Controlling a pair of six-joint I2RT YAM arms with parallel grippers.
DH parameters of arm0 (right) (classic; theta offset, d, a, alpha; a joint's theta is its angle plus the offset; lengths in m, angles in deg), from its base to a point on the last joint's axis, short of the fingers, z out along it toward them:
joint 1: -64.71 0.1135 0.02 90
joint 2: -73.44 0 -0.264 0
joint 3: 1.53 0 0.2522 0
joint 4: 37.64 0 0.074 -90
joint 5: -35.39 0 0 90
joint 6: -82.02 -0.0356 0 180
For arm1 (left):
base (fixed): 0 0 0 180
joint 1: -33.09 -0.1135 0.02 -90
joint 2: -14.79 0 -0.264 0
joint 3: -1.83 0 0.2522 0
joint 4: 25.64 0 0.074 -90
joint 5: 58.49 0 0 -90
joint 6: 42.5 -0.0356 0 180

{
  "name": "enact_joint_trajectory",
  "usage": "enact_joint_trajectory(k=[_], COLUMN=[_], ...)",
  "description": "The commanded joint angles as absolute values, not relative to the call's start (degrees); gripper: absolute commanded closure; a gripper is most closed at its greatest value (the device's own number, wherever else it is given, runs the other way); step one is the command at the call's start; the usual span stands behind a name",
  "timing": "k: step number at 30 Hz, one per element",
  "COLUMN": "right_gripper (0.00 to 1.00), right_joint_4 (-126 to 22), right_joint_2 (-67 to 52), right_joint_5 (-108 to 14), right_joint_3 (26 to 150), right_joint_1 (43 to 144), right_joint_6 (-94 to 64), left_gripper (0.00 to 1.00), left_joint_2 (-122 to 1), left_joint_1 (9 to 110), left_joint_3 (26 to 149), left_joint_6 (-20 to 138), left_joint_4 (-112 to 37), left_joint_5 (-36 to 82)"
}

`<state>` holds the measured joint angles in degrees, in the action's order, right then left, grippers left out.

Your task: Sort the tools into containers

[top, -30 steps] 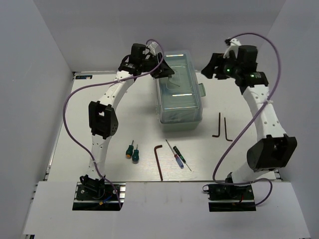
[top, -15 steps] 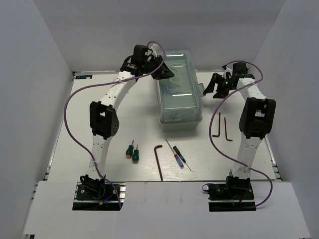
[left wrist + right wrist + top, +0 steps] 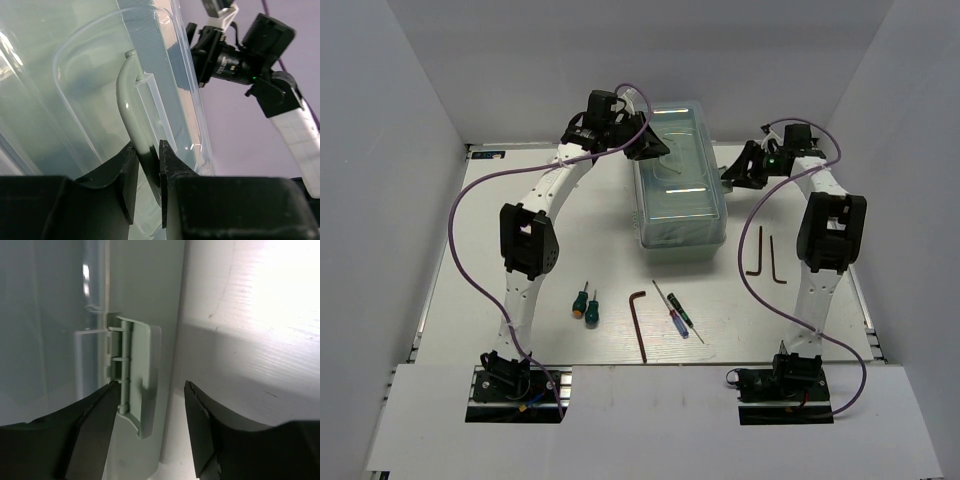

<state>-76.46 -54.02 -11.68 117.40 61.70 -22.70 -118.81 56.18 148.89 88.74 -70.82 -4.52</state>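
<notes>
The containers are one pale green toolbox (image 3: 680, 190) with a translucent lid, closed, at the table's back middle. My left gripper (image 3: 655, 145) is shut on its pale green carry handle (image 3: 131, 105), the jaws pinching the handle's lower end (image 3: 148, 150). My right gripper (image 3: 730, 178) stands open at the box's right side, its fingers either side of the green side latch (image 3: 142, 385) without touching it. The tools lie in front: two green-handled screwdrivers (image 3: 585, 305), a hex key (image 3: 638, 322), two thin precision screwdrivers (image 3: 676, 318), and two more hex keys (image 3: 766, 255).
White walls close in the table on the left, back and right. The right arm's forearm (image 3: 830, 230) stands over the table's right side, beside the pair of hex keys. Both arm bases sit at the near edge.
The right arm has swung down from high at the back right to the toolbox's side latch, and its jaws have narrowed. The left gripper has closed on the handle.
</notes>
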Motion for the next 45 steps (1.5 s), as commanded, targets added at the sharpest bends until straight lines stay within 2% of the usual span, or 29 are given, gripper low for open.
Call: enact_joint_trajectory(k=[1,3,6,7,8,9,11,12,14,20,26,30,35,36,37,38,40,41,42,44,45], right_gripper=[0.39,0.35,0.35,0.39,0.45,0.68,0.98,1.0,1.0,1.0,1.0,1.0,1.0,0.98,0.82,0.54,0.38,0.3,0.27,0.25,0.24], right_joint_4=[-76.62,-76.89,-76.28,-76.1,-76.1,-74.71,-72.6,-72.59,-72.94,-73.38,-75.4,-76.1,-76.19,-76.45,-76.45,-76.63,-77.68,-78.12,-80.56,-84.51,-86.89], right_joint_2=[-55.15,-55.5,-55.76,-55.76,-56.02,-56.37,-56.38,-56.03,-55.33,-50.58,-48.65,-47.59,-45.75,-45.4,-45.3,-44.35,-43.55,-43.2,-41.63,-39.69,-38.37], right_joint_5=[-9.35,-9.35,-9.09,-8.04,-7.51,-6.46,-3.38,-3.46,-4.77,-19.88,-21.83,-20.08,-17.79,-15.87,-15.42,-14.89,-14.45,-14.62,-15.32,-19.18,-20.5], right_joint_3=[117.0,117.0,116.91,117.09,117.0,116.83,116.21,115.86,116.21,116.21,114.63,112.08,109.27,109.18,109.18,108.83,108.83,108.91,109.09,109.7,109.71], right_joint_1=[61.99,61.9,61.98,61.98,62.16,62.25,62.16,62.25,61.81,58.65,56.62,56.8,56.98,56.97,57.06,56.89,56.8,56.8,56.62,56.19,56.1], right_joint_6=[-21.61,-21.34,-21.25,-21.26,-21.69,-22.04,-23.18,-22.93,-22.05,-19.59,-17.3,-16.6,-16.51,-16.68,-16.34,-16.16,-15.37,-13.71,-13.0,-8.52,-5.38], left_gripper=[0.99,0.99,0.99,0.99,1.0,1.0,1.0,1.0,1.0,1.0,1.0,1.0,1.0,1.0,1.0,1.0,0.97,0.87,0.79,0.58,0.45], left_joint_2=[-119.25,-119.25,-119.25,-119.25,-119.25,-118.72,-118.02,-118.02,-116.26,-106.08,-99.21,-98.68,-97.62,-98.15,-98.67,-99.46,-99.47,-99.47,-99.47,-98.77,-98.77], left_joint_1=[57.43,57.43,57.43,57.43,57.43,57.43,57.43,57.43,56.56,48.74,38.64,36.43,35.37,34.85,34.84,34.84,34.32,34.32,33.79,32.56,32.04], left_joint_3=[146.46,146.46,146.46,146.46,146.46,146.46,146.46,146.46,146.99,143.22,140.84,137.6,131.96,131.96,131.96,132.57,133.28,133.28,133.8,133.8,133.8], left_joint_6=[84.86,85.38,85.38,85.38,85.38,85.38,85.38,85.38,85.38,85.22,78.73,74.4,72.82,72.21,72.2,72.2,72.2,72.2,72.2,72.82,72.82], left_joint_4=[-73.68,-73.06,-73.06,-72.54,-72.54,-72.54,-71.49,-71.48,-70.96,-73.49,-84.46,-88.79,-87.04,-87.04,-87.04,-87.04,-87.04,-87.65,-88.18,-89.76,-90.37], left_joint_5=[-4.34,-4.87,-4.88,-5.4,-5.41,-5.41,-5.41,-4.71,-4.0,1.35,10.67,14.63,15.16,15.16,15.16,14.64,14.63,15.5,16.12,18.4,19.46])
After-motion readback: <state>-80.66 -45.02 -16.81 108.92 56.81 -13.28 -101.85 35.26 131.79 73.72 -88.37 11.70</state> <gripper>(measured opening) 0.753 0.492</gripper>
